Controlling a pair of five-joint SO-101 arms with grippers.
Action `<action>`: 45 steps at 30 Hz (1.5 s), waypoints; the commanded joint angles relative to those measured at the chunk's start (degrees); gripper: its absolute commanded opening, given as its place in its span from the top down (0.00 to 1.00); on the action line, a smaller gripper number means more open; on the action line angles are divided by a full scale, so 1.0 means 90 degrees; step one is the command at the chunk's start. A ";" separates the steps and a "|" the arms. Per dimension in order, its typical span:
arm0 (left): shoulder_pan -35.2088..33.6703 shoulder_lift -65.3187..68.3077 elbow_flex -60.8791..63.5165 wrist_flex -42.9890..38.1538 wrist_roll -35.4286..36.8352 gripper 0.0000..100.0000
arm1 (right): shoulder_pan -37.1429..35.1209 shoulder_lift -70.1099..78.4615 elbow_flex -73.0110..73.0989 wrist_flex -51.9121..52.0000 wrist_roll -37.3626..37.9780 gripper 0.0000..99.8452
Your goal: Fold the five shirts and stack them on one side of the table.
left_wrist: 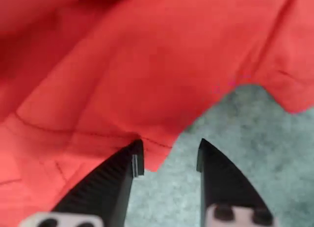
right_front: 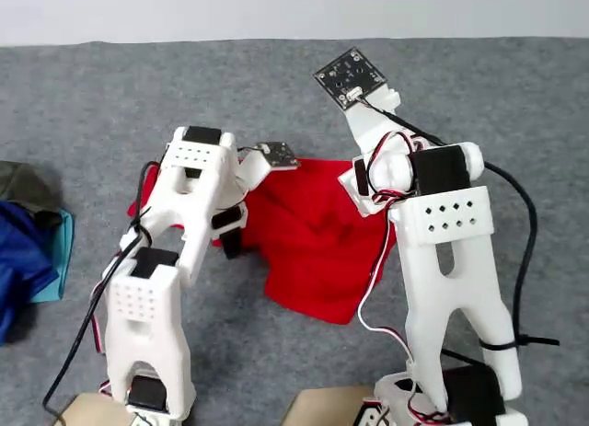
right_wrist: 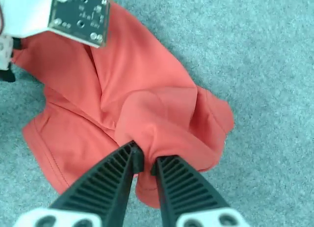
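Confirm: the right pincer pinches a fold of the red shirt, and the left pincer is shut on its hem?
No. The left pincer is open at the red shirt's hem, per the left wrist view. The right pincer does pinch a fold.

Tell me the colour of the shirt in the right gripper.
Plain red. The shirt shows best in the right wrist view, bunched in the right gripper.

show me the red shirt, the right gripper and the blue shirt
red shirt [right_front: 313,242], high view, middle of the spread cloth
right gripper [right_wrist: 145,158], right wrist view, midway between its fingertips, shut on a fold of the red shirt
blue shirt [right_front: 20,260], high view, middle of its visible cloth
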State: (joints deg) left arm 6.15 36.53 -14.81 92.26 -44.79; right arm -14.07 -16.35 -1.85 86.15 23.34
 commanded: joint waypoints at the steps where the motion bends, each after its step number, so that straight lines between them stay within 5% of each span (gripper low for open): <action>1: 0.0020 0.0098 -0.0620 -0.0049 0.0205 0.82 | 0.0024 -0.0015 -0.0029 -0.0103 -0.0049 0.99; 9: 0.0039 0.0078 -0.1675 0.0684 0.0264 0.82 | 0.0024 -0.0015 -0.0029 -0.0083 -0.0039 0.99; 24: -0.0068 0.1241 -0.1773 0.0498 0.0254 0.85 | 0.0024 -0.0063 -0.0029 -0.0054 -0.0049 0.99; 34: -0.0010 0.0518 -0.1763 0.0772 0.0234 0.99 | 0.0024 -0.0063 -0.0029 -0.0054 -0.0059 0.99; 45: -0.0059 -0.0430 -0.1744 0.0908 0.0029 0.99 | 0.0024 -0.0063 -0.0029 -0.0054 -0.0059 0.99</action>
State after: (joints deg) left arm 5.98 38.11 -29.76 98.77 -44.00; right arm -14.07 -16.35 -1.85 86.15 23.34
